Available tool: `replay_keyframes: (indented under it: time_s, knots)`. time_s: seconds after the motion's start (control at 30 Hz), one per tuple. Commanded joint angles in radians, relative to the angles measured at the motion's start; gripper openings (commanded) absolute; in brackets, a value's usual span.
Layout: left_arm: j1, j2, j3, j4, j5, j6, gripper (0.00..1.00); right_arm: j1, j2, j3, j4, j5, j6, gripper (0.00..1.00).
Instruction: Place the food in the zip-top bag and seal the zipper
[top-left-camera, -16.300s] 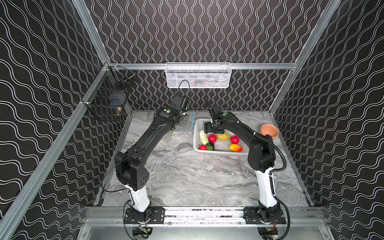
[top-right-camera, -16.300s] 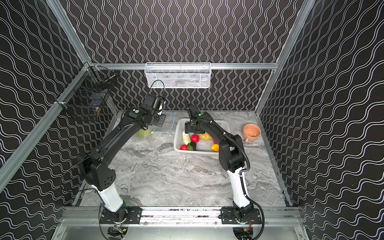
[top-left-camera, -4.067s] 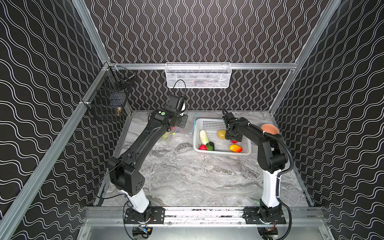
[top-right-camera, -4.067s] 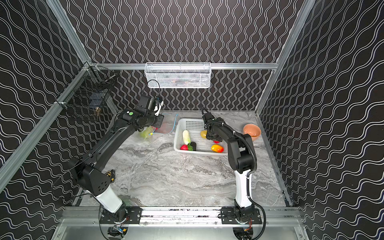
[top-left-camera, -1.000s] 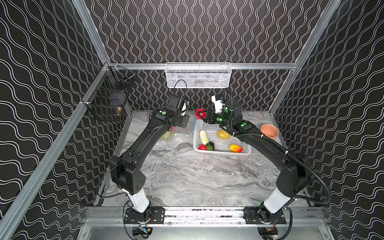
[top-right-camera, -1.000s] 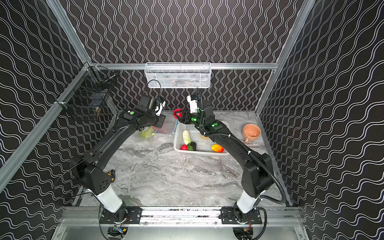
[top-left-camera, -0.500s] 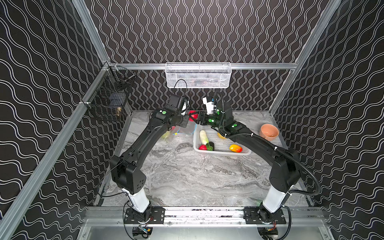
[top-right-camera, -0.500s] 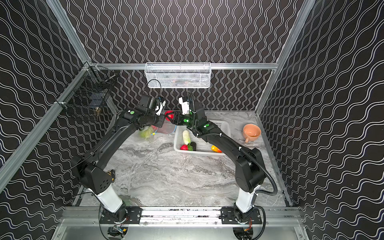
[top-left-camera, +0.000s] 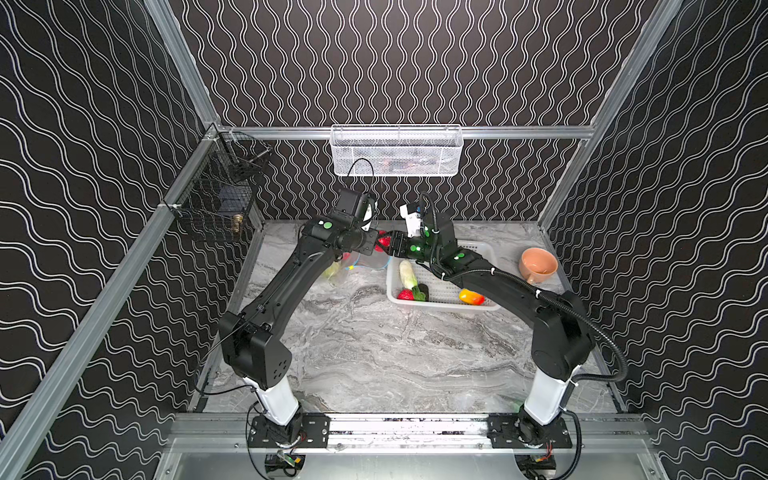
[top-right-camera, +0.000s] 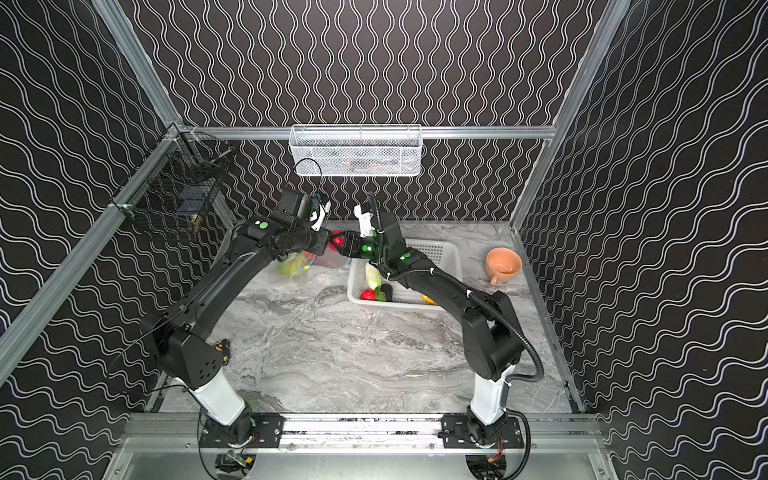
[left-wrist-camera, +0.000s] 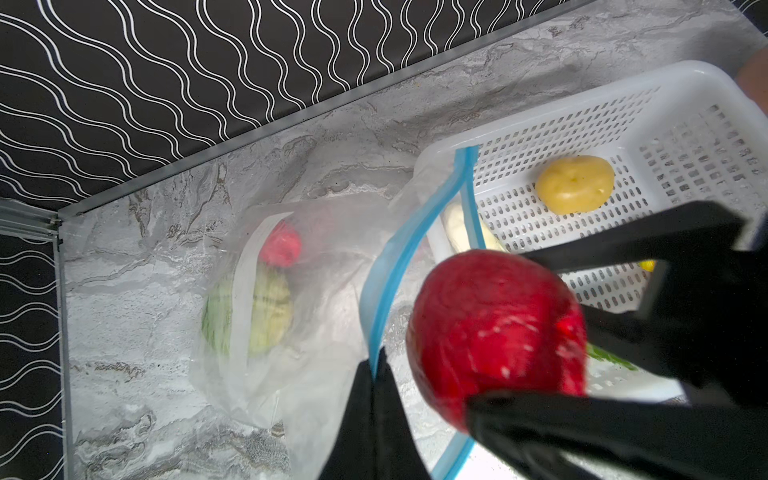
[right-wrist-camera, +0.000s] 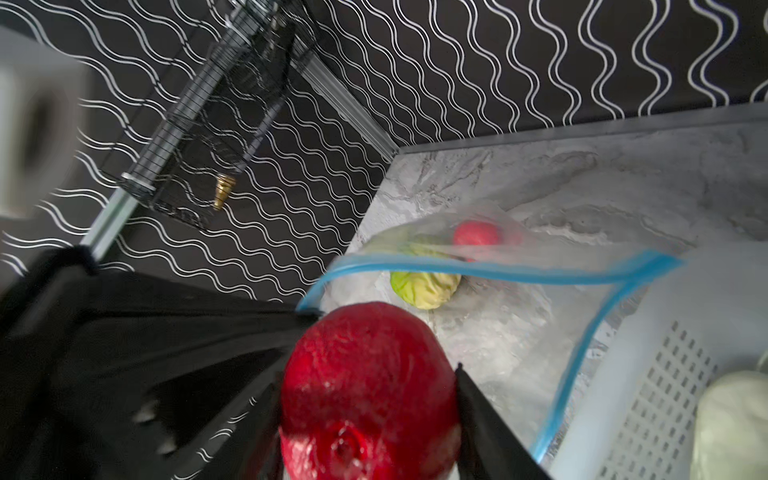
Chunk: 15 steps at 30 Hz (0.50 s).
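Note:
My left gripper (left-wrist-camera: 376, 368) is shut on the light-blue zipper (left-wrist-camera: 415, 232) strip, holding the clear zip-top bag (top-left-camera: 365, 264) open above the table. A green cabbage (left-wrist-camera: 249, 316) and a round red fruit (left-wrist-camera: 280, 247) lie inside the bag. My right gripper (right-wrist-camera: 365, 382) is shut on a red pomegranate (right-wrist-camera: 365, 353), held at the bag's mouth right beside the left gripper (top-left-camera: 371, 245). In the white basket (top-left-camera: 482, 249) lie a white radish (top-left-camera: 407, 274), a strawberry (top-left-camera: 405, 295), a dark eggplant (top-left-camera: 423, 291), a mango (top-left-camera: 471, 297) and a potato (left-wrist-camera: 574, 185).
An orange cup (top-left-camera: 537, 264) stands right of the basket near the right wall. A white mesh basket (top-left-camera: 395, 151) hangs on the back wall and a black wire basket (top-left-camera: 220, 203) on the left wall. Both arms meet at the back of the table.
My right gripper has carried the red pomegranate leftward from above the basket to the bag's mouth. The left gripper has kept its hold on the bag's edge.

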Motion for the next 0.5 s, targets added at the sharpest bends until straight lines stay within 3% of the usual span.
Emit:
replay_keyframes:
  time_s: [0.0,0.07,0.23,0.47]
  knots:
    - [0.000,-0.003,0.009,0.000,0.000,0.004,0.00,0.002,0.026,0.025,0.003,0.021,0.024,0.41]
    - [0.001,0.001,0.016,-0.003,0.004,0.003,0.00,0.002,0.042,0.041,-0.003,0.010,0.028,0.52]
    - [0.001,0.005,0.026,-0.010,0.018,-0.008,0.00,0.004,0.084,0.075,-0.046,0.045,0.041,0.59]
    - [0.001,0.003,0.024,-0.010,0.005,-0.003,0.00,0.006,0.089,0.119,-0.137,0.101,0.016,0.95]
